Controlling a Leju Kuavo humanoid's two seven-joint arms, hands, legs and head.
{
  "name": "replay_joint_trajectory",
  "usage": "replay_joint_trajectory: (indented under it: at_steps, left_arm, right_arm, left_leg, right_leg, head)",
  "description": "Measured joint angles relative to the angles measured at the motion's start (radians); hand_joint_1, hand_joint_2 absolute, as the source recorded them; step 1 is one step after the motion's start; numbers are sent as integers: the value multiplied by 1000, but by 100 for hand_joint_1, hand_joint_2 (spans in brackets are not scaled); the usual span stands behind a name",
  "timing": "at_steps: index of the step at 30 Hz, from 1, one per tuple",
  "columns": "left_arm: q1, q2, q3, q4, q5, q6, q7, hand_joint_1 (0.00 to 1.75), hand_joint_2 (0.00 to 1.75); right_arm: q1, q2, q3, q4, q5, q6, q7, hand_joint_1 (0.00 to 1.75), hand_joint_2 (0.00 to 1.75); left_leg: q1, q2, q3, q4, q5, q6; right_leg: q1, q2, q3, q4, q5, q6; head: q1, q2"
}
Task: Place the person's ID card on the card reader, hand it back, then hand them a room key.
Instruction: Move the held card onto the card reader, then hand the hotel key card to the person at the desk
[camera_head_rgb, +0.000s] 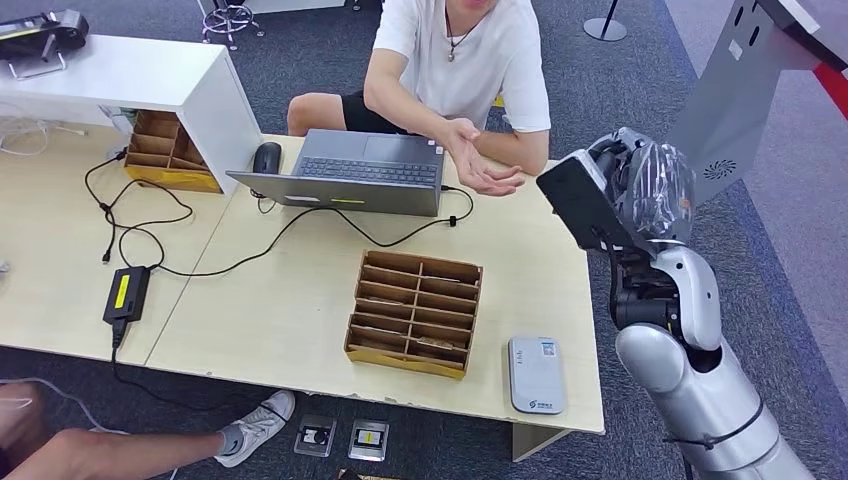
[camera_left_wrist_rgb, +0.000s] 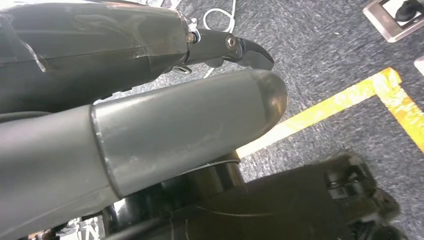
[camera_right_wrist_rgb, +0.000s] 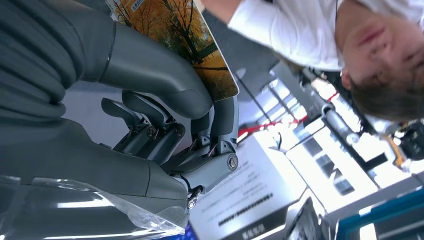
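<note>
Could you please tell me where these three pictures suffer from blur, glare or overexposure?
Head view: evenly lit and sharp. Left wrist view: the close grey robot hand is soft, the yellow floor tape slightly blurred. Right wrist view: bright background washed out, while the autumn-tree printed card stays clear.

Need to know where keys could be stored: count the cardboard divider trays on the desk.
2. One cardboard tray lies flat mid-desk, in front of the laptop; another cardboard tray sits under the white shelf, partly hidden. More could be hidden there.
</note>
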Motion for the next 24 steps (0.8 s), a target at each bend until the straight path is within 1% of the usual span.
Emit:
replay_joint_trajectory:
  at_steps: [4,9,14,15,18,19,22,24]
  left_arm:
    - [-7,-3,-4,2,-3,-11,0,0,0]
    - [-13,-7,-7,6,-8,-24,0,0,0]
    - [-16,-7,-7,10,-12,-29,0,0,0]
    - [-17,-7,-7,11,-12,-29,0,0,0]
    - [-19,-6,-6,14,-12,-29,0,0,0]
    - [-19,-6,-6,15,-12,-29,0,0,0]
    - [-19,-6,-6,18,-12,-29,0,0,0]
    - [-19,-6,-6,21,-12,-29,-1,0,0]
  right_arm:
    - [-71,31,16,94,61,-50,22,175,175]
    - [-138,68,31,220,49,-84,17,175,175]
    - [-171,96,44,312,46,-101,14,174,175]
    - [-175,102,47,327,44,-103,13,138,175]
    - [-180,117,54,361,40,-107,8,16,175]
    - [-180,122,56,368,36,-107,6,10,175]
    - [-181,132,63,380,18,-107,1,10,175]
    - [-181,138,66,386,10,-107,0,5,175]
  left_leg:
    - [0,0,0,0,0,0]
    - [0,-1,0,0,1,0]
    - [0,-1,0,0,1,0]
    - [0,-1,0,0,1,0]
    - [0,-1,0,0,1,0]
    - [0,-1,0,0,1,0]
    - [0,-1,0,0,1,0]
    - [0,-1,0,0,1,0]
  right_leg:
    - [0,0,0,0,0,0]
    - [0,-1,0,0,0,0]
    - [0,-1,0,0,0,0]
    - [0,-1,0,0,0,0]
    - [0,-1,0,0,0,0]
    - [0,-1,0,0,0,0]
    - [0,-1,0,0,0,0]
    - [0,-1,0,0,0,0]
  head:
    - [0,0]
    - [0,0]
    - [0,0]
    - [0,0]
    - [0,0]
    - [0,0]
    - [0,0]
    - [0,0]
